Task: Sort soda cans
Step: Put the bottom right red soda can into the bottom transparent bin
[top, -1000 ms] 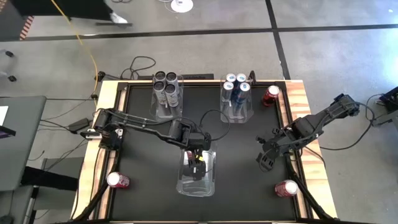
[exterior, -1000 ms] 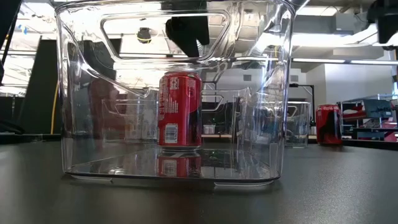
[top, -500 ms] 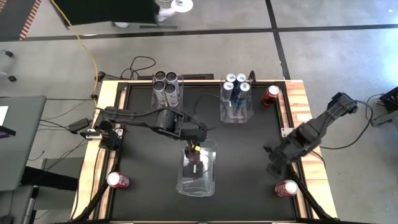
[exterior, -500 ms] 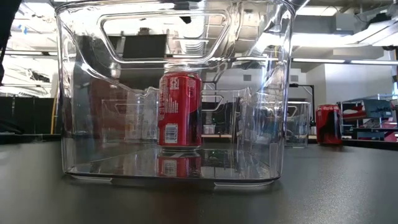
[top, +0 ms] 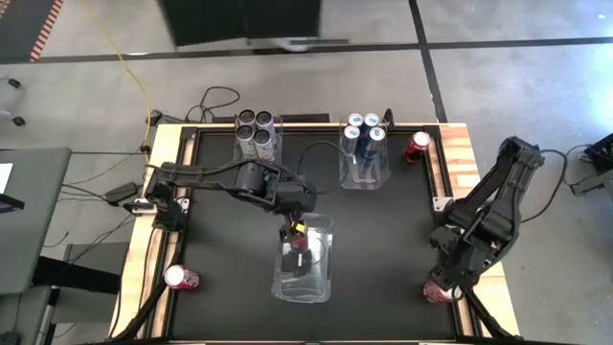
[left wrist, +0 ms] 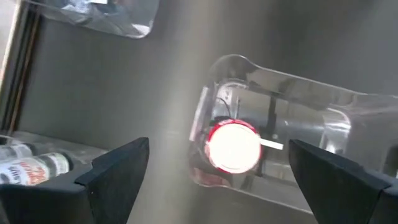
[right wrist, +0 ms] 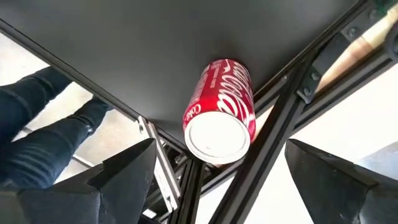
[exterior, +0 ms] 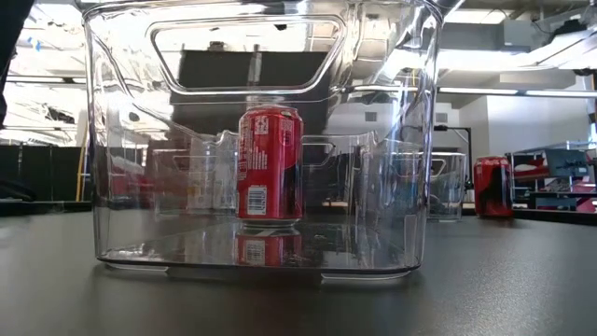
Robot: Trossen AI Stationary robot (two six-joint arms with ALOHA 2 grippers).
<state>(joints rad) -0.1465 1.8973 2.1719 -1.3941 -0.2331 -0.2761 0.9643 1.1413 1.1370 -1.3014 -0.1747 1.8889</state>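
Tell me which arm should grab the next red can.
Right. The right hand is open, poised above the red metal can at its near table corner. The left hand hangs over the clear plastic bin.

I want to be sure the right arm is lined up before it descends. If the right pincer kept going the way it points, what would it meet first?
Probably the red can standing at the table's near right corner. The open right pincer hangs above it, its top centred between the fingers; depth is unclear.

Probably a lab: taped concrete floor (top: 498, 86), loose cables (top: 215, 101), shelving (exterior: 550, 177).
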